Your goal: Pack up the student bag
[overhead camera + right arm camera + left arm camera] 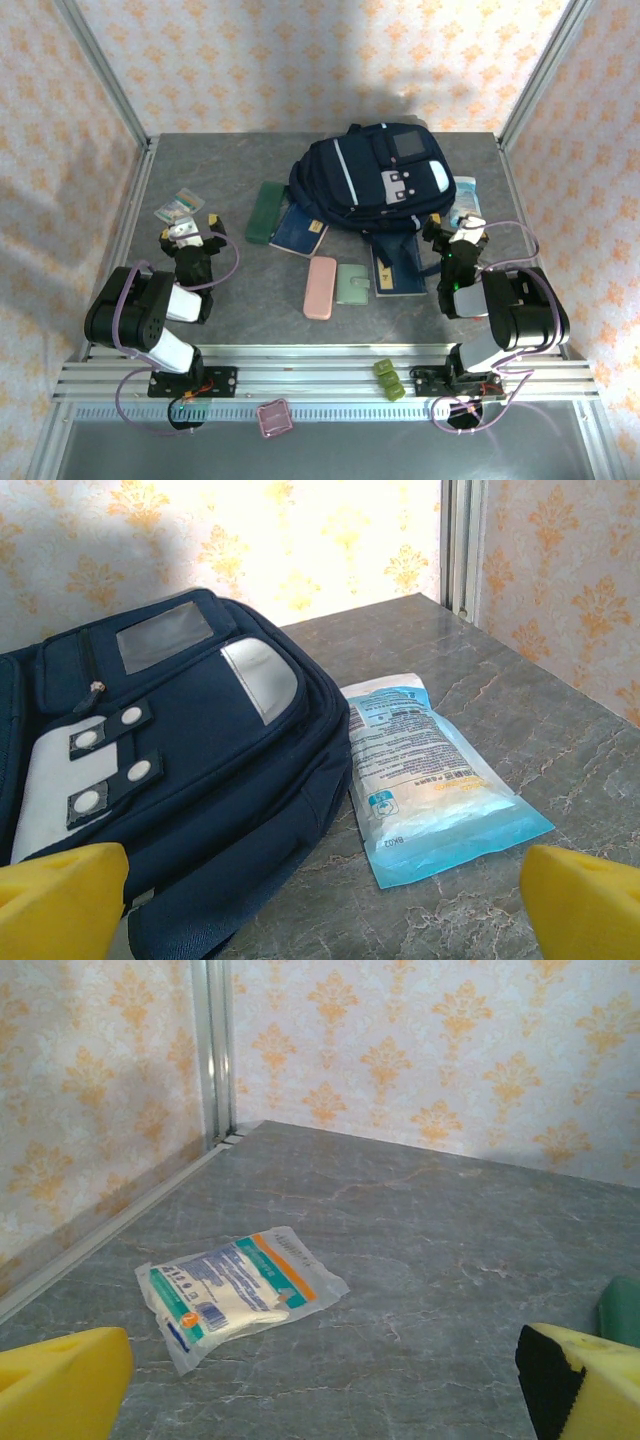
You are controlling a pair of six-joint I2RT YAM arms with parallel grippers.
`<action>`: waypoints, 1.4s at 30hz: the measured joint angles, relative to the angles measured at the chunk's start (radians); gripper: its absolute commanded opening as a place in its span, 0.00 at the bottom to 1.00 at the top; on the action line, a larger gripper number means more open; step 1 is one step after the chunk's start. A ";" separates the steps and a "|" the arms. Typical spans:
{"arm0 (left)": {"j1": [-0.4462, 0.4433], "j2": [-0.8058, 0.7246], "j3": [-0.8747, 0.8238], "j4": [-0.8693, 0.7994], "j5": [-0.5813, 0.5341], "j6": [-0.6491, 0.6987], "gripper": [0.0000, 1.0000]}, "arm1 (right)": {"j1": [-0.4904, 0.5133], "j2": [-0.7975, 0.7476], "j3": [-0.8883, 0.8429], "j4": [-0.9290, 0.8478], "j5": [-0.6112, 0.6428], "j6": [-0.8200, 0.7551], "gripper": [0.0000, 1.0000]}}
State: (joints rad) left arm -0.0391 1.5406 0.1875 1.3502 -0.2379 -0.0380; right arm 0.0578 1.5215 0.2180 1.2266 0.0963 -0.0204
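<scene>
Grey stone-look table (220,170): student bag (385,175) lies at twelve o'clock; left gripper (188,228) at nine, right gripper (456,226) at three, both spread wide, empty.

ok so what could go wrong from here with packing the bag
1. The large navy-blue fabric backpack lies flat and looks zipped shut, so it must be opened first.
2. The thin blue plastic packet beside it lies flat on the table, likely hard to pinch.
3. A flat navy booklet touches the backpack's edge and may get dragged if it shifts.
</scene>
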 measured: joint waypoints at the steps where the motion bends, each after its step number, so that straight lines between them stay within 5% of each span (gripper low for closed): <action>1: 0.000 0.000 0.000 0.000 0.007 0.004 1.00 | 0.000 0.000 0.000 0.000 0.000 0.000 1.00; 34: 0.009 -0.001 0.004 -0.010 0.049 0.012 1.00 | 0.000 -0.002 0.001 -0.003 0.000 0.000 1.00; 42: -0.012 -0.213 0.211 -0.384 0.004 -0.061 1.00 | 0.001 -0.215 0.314 -0.496 0.001 0.122 1.00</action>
State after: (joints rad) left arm -0.0513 1.3277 0.3985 0.9665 -0.2340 -0.0986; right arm 0.0589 1.3064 0.5316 0.7311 0.0975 0.1017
